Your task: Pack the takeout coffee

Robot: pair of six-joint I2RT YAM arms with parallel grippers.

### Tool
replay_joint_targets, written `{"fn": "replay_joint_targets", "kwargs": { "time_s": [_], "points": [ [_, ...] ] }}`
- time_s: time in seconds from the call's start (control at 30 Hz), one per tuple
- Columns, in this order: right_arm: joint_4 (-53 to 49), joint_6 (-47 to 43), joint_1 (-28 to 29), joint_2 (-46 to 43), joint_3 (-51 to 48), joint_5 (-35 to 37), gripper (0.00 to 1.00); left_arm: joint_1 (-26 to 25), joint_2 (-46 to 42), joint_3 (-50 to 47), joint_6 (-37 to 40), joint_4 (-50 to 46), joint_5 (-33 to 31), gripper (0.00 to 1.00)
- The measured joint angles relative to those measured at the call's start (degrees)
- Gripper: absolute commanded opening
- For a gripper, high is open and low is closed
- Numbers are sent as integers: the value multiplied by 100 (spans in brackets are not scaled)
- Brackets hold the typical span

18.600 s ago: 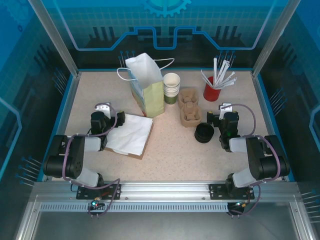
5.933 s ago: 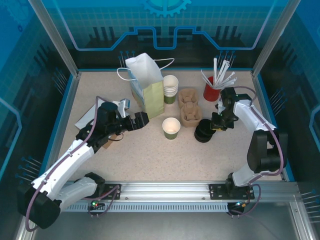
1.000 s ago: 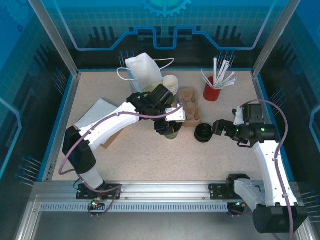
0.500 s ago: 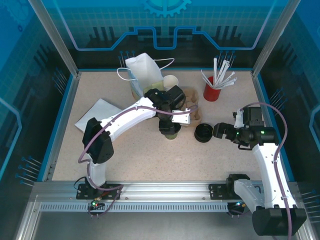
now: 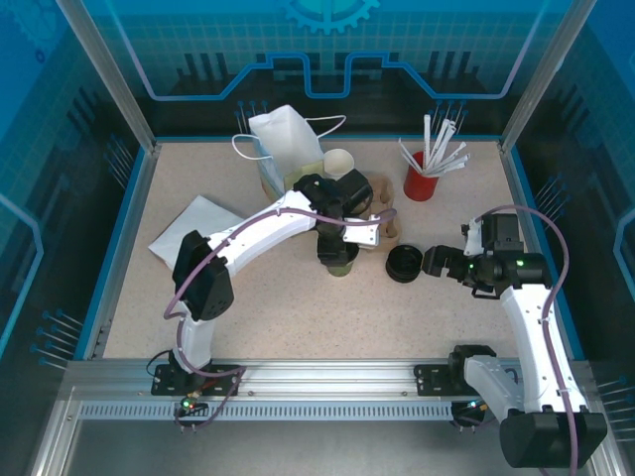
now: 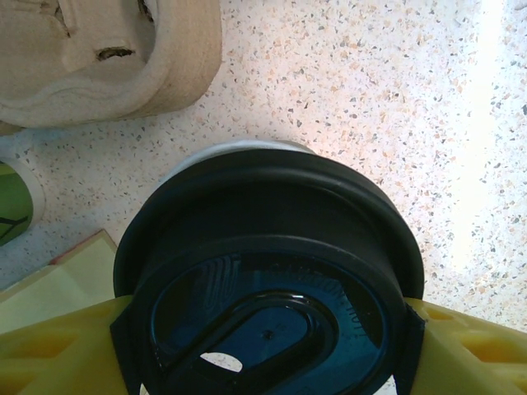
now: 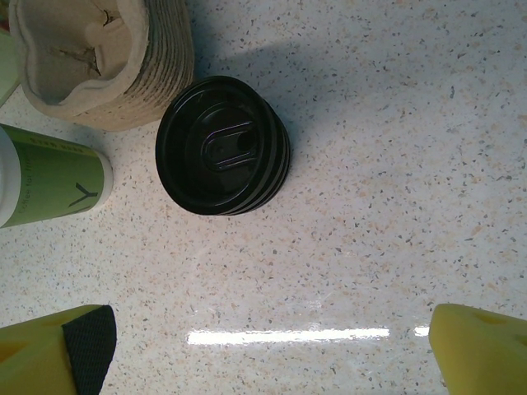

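Where the speckled, stone-look table [image 5: 298, 297] spreads inside blue glass walls [image 5: 327, 59], we see the left gripper [image 6: 268, 329] clamping its yellow fingers [image 6: 58, 346] on a black lid, round and glossy, over the coffee cup [image 6: 268, 239], mid-table. Right of it sit ribbed stacked lids [image 7: 222, 146]; the right gripper [image 7: 272, 346] gapes wide.

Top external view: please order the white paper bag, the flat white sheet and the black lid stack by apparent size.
Largest: white paper bag and flat white sheet, about alike, so unranked.
Smallest, clearly: black lid stack.
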Motion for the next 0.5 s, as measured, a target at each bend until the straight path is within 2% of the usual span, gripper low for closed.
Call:
{"fn": "replay_joint_targets", "kwargs": {
  "time_s": [0.5],
  "points": [
    [35, 0, -35, -11, -17, -24, 100, -7, 291, 98, 0, -83, 0, 74]
  ]
}}
